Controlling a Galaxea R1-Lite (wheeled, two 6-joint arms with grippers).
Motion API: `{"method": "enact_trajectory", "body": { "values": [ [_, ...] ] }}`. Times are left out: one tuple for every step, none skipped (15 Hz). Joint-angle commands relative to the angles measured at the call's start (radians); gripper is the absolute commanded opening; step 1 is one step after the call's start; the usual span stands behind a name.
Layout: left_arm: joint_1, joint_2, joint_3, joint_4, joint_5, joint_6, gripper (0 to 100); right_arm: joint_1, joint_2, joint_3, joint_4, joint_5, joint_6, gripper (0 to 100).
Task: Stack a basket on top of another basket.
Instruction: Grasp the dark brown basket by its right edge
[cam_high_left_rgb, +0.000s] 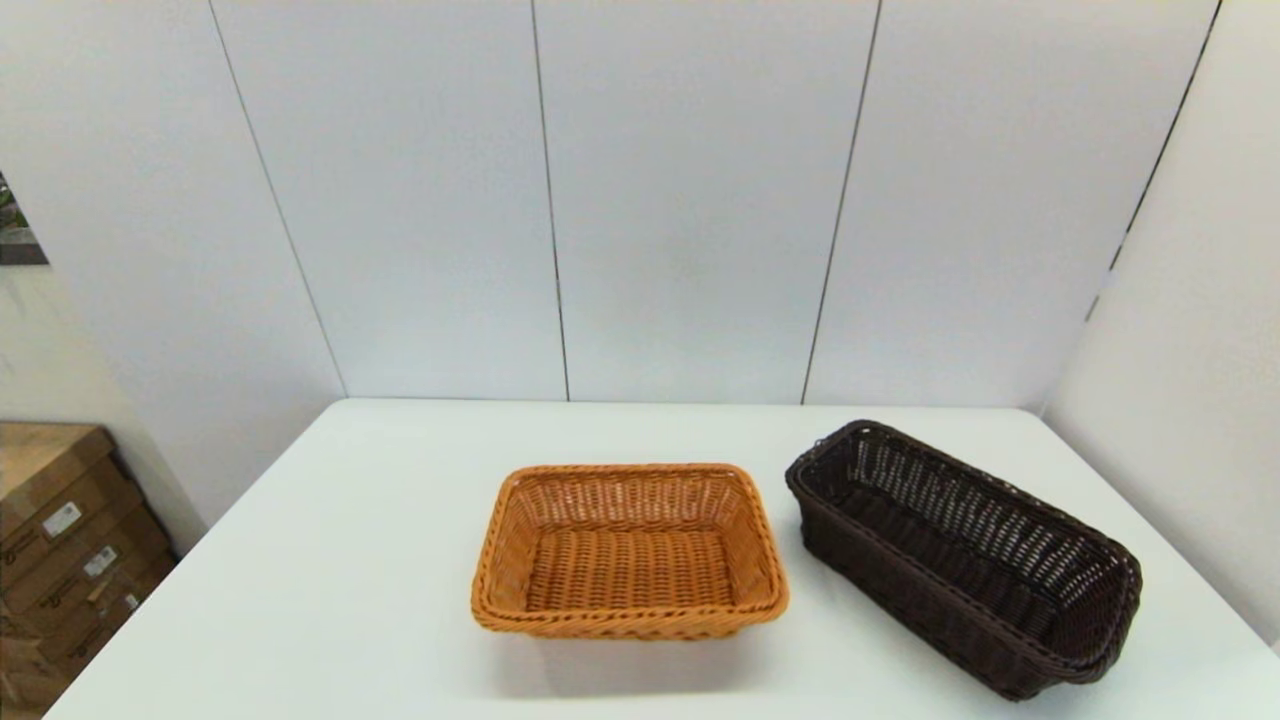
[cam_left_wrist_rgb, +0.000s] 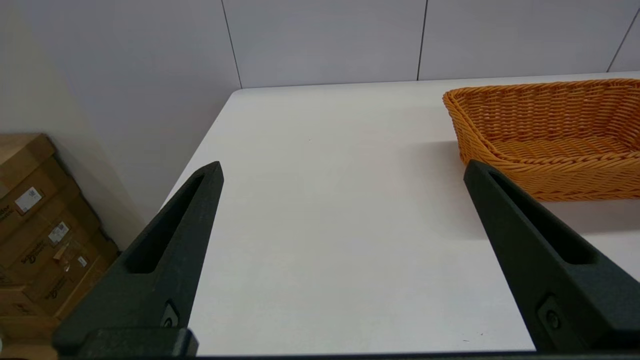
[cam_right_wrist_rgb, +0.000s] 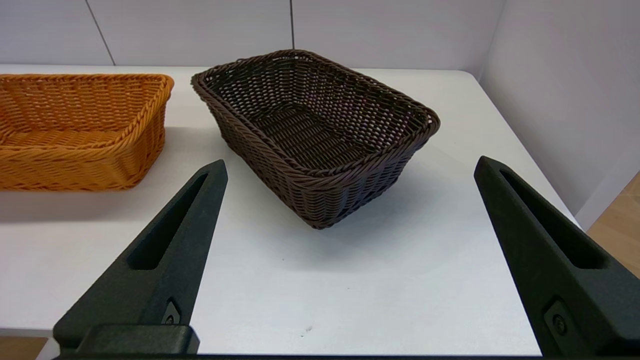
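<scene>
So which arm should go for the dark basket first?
Probably the right. The dark basket sits on the robot's right, directly ahead of the open right pincer; the open left pincer faces bare table beside the orange basket.

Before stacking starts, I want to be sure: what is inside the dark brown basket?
Nothing: the dark brown basket shows only its bare woven floor. The near wall's inner face is hidden in the right wrist view.

Dark brown basket (cam_high_left_rgb: 965, 560), open woven wicker, braided rim, orange-tan basket (cam_high_left_rgb: 628, 550), tighter woven wicker, counter (cam_high_left_rgb: 350, 580) smooth matt white, fingers (cam_right_wrist_rgb: 170, 250) matt black plastic
</scene>
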Motion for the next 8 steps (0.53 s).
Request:
{"method": "enact_trajectory", "body": {
  "values": [
    [0.001, 0.001, 0.000, 0.000, 0.000, 0.001, 100, 0.000, -0.002, -0.011, 0.007, 0.004, -0.010, 100],
    [0.001, 0.001, 0.000, 0.000, 0.000, 0.001, 100, 0.000, 0.001, -0.049, 0.018, 0.018, -0.010, 100],
    [-0.001, 0.001, 0.000, 0.000, 0.000, 0.002, 100, 0.000, 0.039, -0.117, 0.057, 0.046, -0.008, 100],
    [0.001, 0.001, 0.000, 0.000, 0.000, 0.002, 100, 0.000, 0.082, -0.180, 0.094, 0.059, -0.008, 100],
    [0.001, 0.001, 0.002, 0.000, 0.000, 0.002, 100, 0.002, 0.130, -0.235, 0.111, 0.063, -0.008, 100],
    [-0.001, 0.001, 0.000, 0.000, 0.000, 0.004, 100, 0.009, 0.194, -0.284, 0.107, 0.061, -0.004, 100],
    [0.001, 0.001, 0.000, 0.000, 0.000, 0.002, 100, 0.015, 0.253, -0.336, 0.108, 0.061, -0.004, 100],
    [0.001, 0.001, 0.000, 0.000, 0.000, 0.002, 100, 0.017, 0.306, -0.376, 0.107, 0.061, -0.004, 100]
  ]
}}
